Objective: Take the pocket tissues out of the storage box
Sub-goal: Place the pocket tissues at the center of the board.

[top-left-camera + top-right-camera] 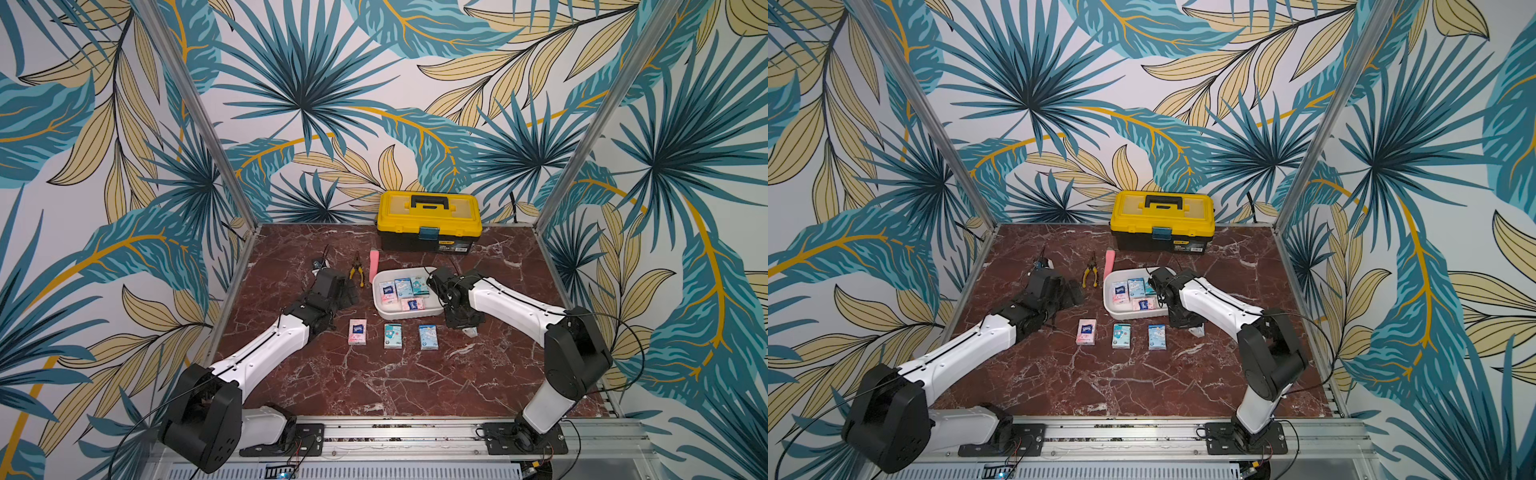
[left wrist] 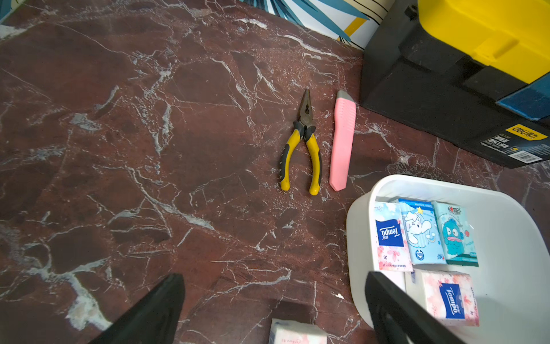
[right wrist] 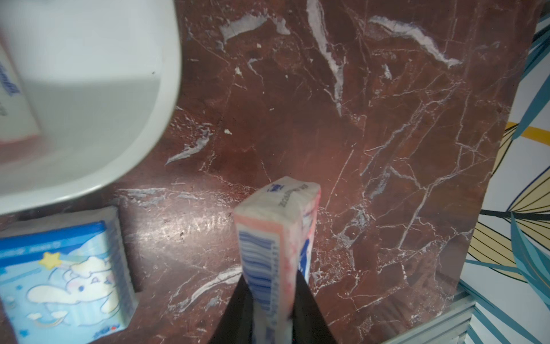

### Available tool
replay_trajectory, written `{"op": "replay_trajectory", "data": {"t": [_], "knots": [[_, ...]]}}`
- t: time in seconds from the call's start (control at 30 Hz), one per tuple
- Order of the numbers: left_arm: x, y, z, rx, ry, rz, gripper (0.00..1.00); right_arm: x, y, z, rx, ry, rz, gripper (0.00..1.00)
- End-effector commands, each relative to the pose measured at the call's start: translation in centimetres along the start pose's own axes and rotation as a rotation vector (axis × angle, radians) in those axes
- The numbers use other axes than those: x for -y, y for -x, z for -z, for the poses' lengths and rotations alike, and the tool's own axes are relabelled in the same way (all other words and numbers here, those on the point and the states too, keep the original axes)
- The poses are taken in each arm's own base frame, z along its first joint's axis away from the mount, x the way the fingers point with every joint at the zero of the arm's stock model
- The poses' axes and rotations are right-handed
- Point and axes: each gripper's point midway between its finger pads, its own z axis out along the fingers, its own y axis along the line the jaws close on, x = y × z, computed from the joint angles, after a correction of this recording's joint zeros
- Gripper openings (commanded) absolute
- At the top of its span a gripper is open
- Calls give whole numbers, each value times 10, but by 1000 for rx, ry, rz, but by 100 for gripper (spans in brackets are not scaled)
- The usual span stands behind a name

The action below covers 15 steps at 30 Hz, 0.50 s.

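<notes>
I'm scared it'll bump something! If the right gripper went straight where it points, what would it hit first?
Probably the bare table, just beside the storage box; the pink tissue pack held in the right gripper would touch down first.

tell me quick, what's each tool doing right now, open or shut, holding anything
left tool: open, holding nothing.
right tool: shut on a pink tissue pack, outside the storage box.
</notes>
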Motion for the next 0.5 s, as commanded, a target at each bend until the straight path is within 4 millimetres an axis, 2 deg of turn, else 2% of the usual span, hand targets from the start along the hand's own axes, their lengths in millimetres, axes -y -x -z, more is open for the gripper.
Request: {"op": "replay_trajectory", "data": {"t": [0.0,0.23,0.47], "knots": [[8,14,4,18,-20,10,100,-10,-4,-17,-18,8,-10,24],[8,14,4,19,-21,18,100,-19,-12,-33,-59,15,19,24],[2,7,4,-9,3,11,100,-21,-24,-39,-93,19,49,24]]}}
